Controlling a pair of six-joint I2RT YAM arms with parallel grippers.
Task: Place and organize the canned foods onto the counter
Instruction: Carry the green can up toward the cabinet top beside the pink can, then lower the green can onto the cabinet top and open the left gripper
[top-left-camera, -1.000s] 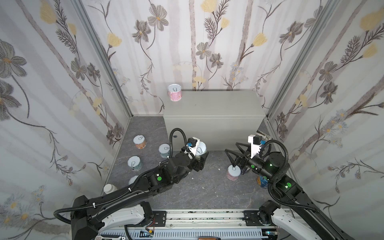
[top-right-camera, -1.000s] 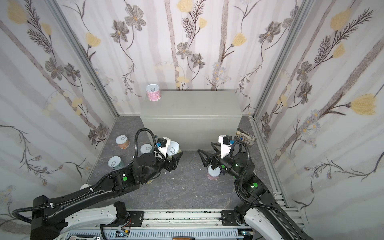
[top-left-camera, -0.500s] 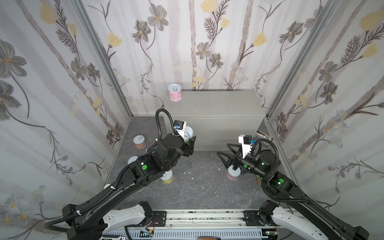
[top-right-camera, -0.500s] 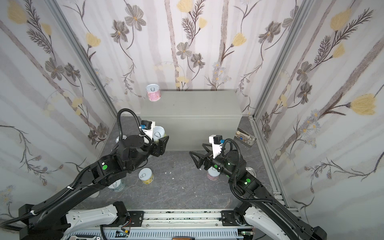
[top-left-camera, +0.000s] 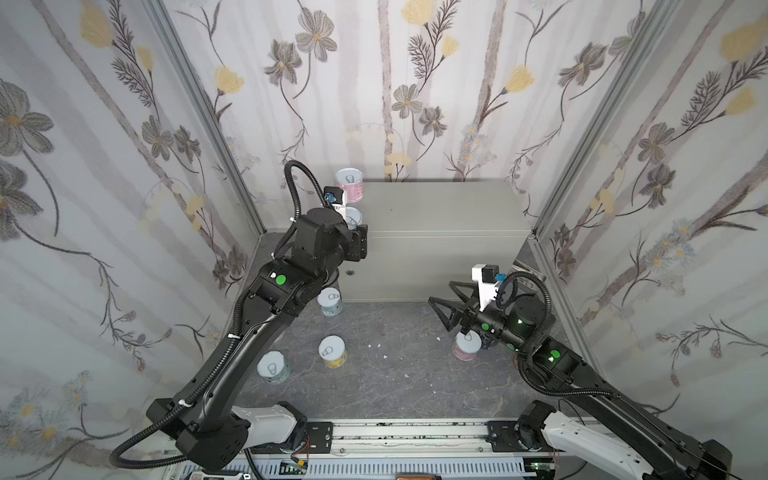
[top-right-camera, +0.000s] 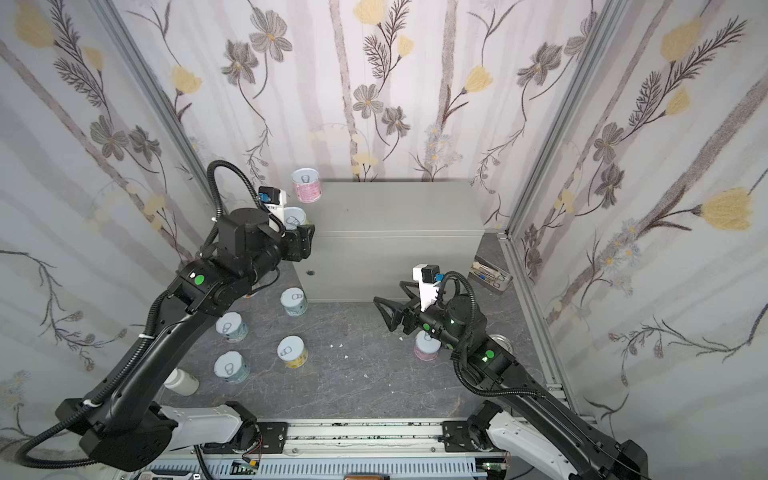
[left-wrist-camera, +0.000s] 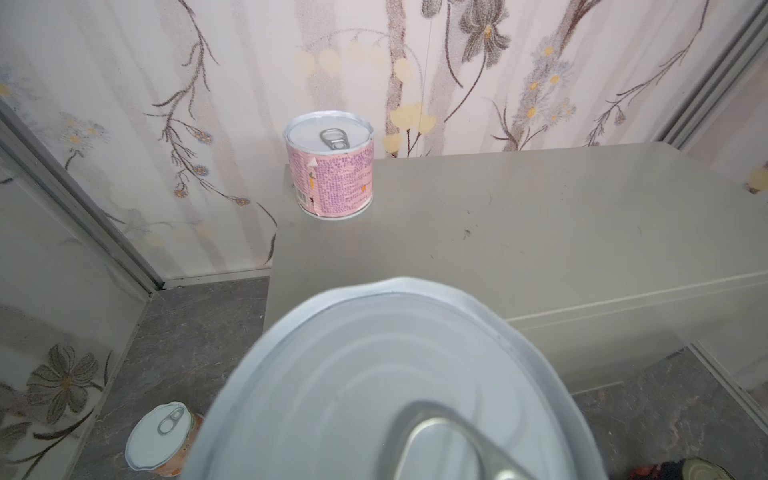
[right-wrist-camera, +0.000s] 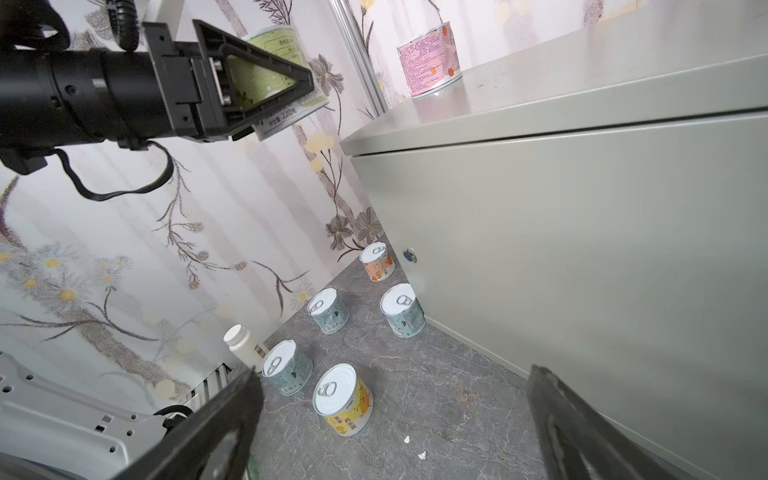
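While clamped in the left end effector (top-left-camera: 355, 232), hangs above the dark marbled floor (top-left-camera: 395, 374): short cylindrical can (right-wrist-camera: 274, 54), ring-ribbed silver pull-tab lid, matte pale-green label. Just ahead, smooth grey-green metal box counter (top-left-camera: 436, 212) bearing, farther ahead, an upright pink-labelled can (top-left-camera: 350, 185). Right end effector (top-left-camera: 446, 299) spread wide, empty.

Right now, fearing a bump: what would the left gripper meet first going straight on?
Likely the near edge of the pale grey-green metal counter; the pink-labelled can stands beyond. Depth unclear.
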